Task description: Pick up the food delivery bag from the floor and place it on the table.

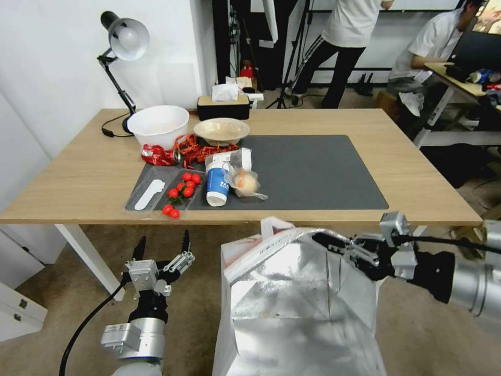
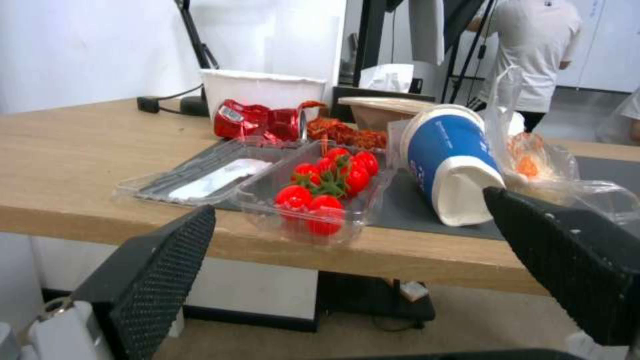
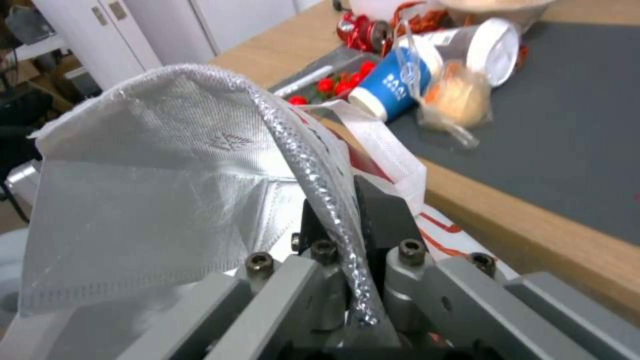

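In the head view, the food delivery bag (image 1: 292, 308) is held up just before the table (image 1: 78, 177) edge, its foil rim pinched by the right end effector (image 1: 326, 241); the left end effector (image 1: 163, 246) is spread wide below the table edge. In the left wrist view, cherry tomatoes (image 2: 327, 182) are seen between the spread fingers (image 2: 160, 265). In the right wrist view, the rim is clamped tight.

Head cam looks down over the whole worktop (image 1: 78, 172) from above. Our left wrist cam sits low, near its front edge, facing the tomatoes (image 2: 327, 182) and cup (image 2: 450, 160). Right wrist cam peers across its corner; all three share that clutter.
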Robot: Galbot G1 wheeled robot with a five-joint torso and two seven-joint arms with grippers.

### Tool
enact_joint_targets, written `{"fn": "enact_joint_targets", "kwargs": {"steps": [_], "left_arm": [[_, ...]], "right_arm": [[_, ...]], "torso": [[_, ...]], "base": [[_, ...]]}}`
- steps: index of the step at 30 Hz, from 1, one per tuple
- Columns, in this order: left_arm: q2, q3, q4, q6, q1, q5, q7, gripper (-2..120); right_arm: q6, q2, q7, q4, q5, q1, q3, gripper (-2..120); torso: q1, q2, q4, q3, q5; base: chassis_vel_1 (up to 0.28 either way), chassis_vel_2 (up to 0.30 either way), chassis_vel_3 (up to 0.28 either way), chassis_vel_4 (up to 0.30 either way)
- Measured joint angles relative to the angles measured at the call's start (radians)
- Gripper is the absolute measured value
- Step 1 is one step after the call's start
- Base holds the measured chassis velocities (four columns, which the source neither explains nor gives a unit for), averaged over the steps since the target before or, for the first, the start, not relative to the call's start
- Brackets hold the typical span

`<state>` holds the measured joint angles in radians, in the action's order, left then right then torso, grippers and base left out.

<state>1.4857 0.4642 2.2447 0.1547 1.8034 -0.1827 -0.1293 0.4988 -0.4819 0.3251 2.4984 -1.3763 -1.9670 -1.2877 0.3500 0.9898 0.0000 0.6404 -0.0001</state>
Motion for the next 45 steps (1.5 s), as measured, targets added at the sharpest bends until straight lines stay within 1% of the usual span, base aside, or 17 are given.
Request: {"fn": "enact_joint_targets", "kwargs": {"steps": [2, 4, 14, 17, 24, 27, 29, 32, 35, 38, 40, 45], "left_arm": [[-0.001, 0.000, 0.000, 0.000, 0.000, 0.000, 0.000, 100], [-0.007, 0.004, 0.001, -0.008, 0.000, -0.005, 0.000, 100], [-0.008, 0.006, 0.002, -0.012, -0.002, -0.006, -0.001, 100], [-0.006, 0.007, 0.002, -0.012, -0.002, -0.005, -0.003, 100], [-0.007, 0.009, 0.007, -0.012, 0.001, 0.001, -0.010, 100], [-0.009, 0.017, 0.013, -0.012, 0.003, 0.001, -0.012, 100], [-0.008, 0.017, 0.013, -0.012, 0.003, 0.001, -0.012, 100], [-0.003, 0.017, 0.013, -0.011, 0.008, 0.006, -0.013, 100], [0.000, 0.016, 0.013, -0.011, 0.008, 0.009, -0.014, 100], [0.003, 0.014, 0.013, -0.010, 0.007, 0.012, -0.014, 100], [0.009, 0.009, 0.013, -0.010, 0.007, 0.017, -0.014, 100], [0.017, 0.006, 0.007, -0.010, 0.008, 0.025, -0.014, 100]], "right_arm": [[0.001, 0.000, -0.001, 0.001, -0.004, -0.002, -0.007, 0], [0.007, -0.001, -0.012, 0.003, -0.027, -0.019, -0.043, 0], [0.022, 0.012, -0.037, 0.003, -0.078, -0.024, -0.094, 0], [0.034, 0.023, -0.055, 0.003, -0.129, -0.009, -0.128, 0], [0.045, 0.039, -0.067, 0.003, -0.178, -0.005, -0.171, 0], [0.049, 0.062, -0.094, 0.003, -0.243, 0.020, -0.203, 0], [0.050, 0.066, -0.097, 0.003, -0.253, 0.024, -0.208, 0], [0.052, 0.106, -0.120, 0.002, -0.333, 0.050, -0.265, 0], [0.050, 0.119, -0.137, -0.010, -0.374, 0.063, -0.285, 0], [0.044, 0.124, -0.158, -0.020, -0.399, 0.076, -0.283, 0], [0.029, 0.124, -0.199, -0.038, -0.433, 0.100, -0.263, 0], [0.012, 0.115, -0.229, -0.065, -0.460, 0.118, -0.246, 0]], "torso": [[0.000, 0.000, 0.0000, 0.000, 0.0000], [0.000, 0.000, -0.0001, 0.000, 0.0000], [0.000, -0.001, 0.0000, -0.001, 0.0001], [-0.001, -0.001, 0.0000, -0.001, 0.0001], [-0.001, -0.001, -0.0001, -0.001, 0.0001], [-0.001, -0.002, 0.0000, -0.001, 0.0001], [-0.001, -0.002, 0.0000, -0.001, 0.0001], [-0.001, -0.002, 0.0000, -0.001, 0.0001], [-0.001, -0.002, 0.0000, -0.001, -0.0001], [-0.001, -0.002, -0.0001, -0.001, 0.0001], [-0.001, -0.002, 0.0000, -0.001, 0.0001], [-0.001, -0.002, -0.0001, -0.001, 0.0002]], "base": [[0.000, 0.000, 0.000, 0.000], [0.000, 0.000, 0.000, 0.000], [0.000, 0.000, 0.000, 0.000], [0.000, 0.000, 0.000, 0.000], [0.000, 0.000, 0.000, 0.000], [0.000, 0.000, 0.000, 0.000], [0.000, 0.000, 0.000, 0.000], [0.000, 0.000, 0.000, 0.000], [0.000, 0.000, 0.000, 0.000], [0.000, 0.000, 0.000, 0.000], [0.000, 0.000, 0.000, 0.000], [0.000, 0.000, 0.000, 0.000]]}}
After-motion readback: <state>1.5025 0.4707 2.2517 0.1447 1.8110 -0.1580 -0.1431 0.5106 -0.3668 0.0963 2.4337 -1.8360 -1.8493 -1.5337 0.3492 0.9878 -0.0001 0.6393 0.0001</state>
